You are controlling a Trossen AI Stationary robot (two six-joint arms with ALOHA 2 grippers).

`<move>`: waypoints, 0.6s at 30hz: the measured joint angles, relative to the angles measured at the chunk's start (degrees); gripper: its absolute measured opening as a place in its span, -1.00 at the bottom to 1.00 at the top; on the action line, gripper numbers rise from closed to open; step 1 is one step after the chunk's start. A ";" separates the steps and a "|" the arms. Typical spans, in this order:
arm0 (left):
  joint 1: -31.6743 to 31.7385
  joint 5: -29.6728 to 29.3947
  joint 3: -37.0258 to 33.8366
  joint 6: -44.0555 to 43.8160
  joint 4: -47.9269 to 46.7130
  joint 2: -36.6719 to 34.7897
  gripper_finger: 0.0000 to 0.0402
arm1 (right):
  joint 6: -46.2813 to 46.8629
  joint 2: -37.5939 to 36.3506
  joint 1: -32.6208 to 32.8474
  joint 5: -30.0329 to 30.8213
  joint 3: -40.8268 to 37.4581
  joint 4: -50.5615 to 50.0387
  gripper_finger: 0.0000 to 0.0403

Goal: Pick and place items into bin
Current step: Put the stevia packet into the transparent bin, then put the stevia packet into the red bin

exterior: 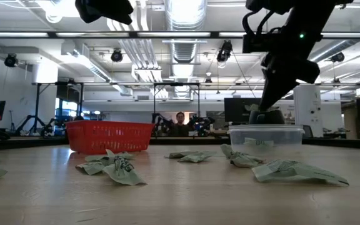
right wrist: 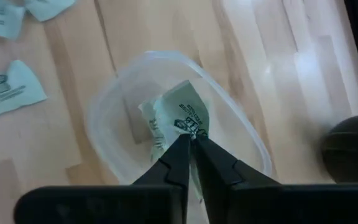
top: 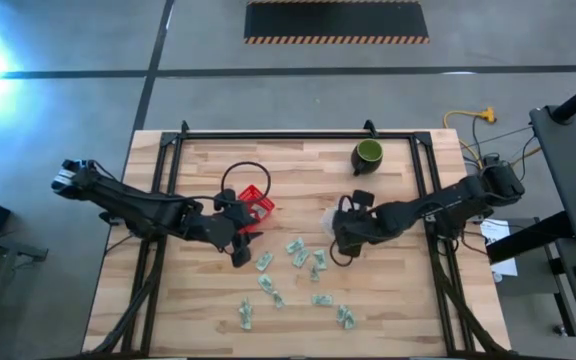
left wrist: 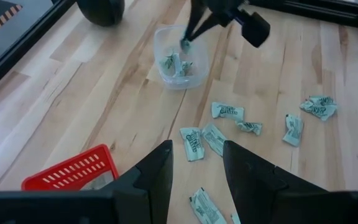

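Right claw (right wrist: pixel 191 144) angled down over clear bin (right wrist: pixel 104 106), pinching wrapped piece (right wrist: pixel 182 115)

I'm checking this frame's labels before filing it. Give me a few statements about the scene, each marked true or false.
1. The right gripper is above the clear plastic tub, its fingers pinched on a green-and-white packet. True.
2. The clear tub is empty. False: the left wrist view shows packets already lying in it.
3. The left gripper holds a packet. False: its fingers stand apart with nothing between them, above loose packets on the table.
4. The red basket sits on the table near the left arm. True.
5. The dark green cup lies tipped over. False: it stands upright.
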 joint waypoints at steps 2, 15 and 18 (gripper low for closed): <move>0.00 0.00 0.00 -0.40 0.02 0.59 -0.38 | -0.01 -0.14 -1.04 -0.77 -0.02 0.09 -0.83; -0.44 7.07 -0.02 1.11 -0.63 4.71 -0.38 | -2.25 -1.46 -1.73 -10.02 0.09 0.70 -0.38; -0.61 9.78 -0.09 0.48 -2.76 5.55 -0.38 | -1.46 -2.22 -0.62 -11.82 0.18 0.67 -0.36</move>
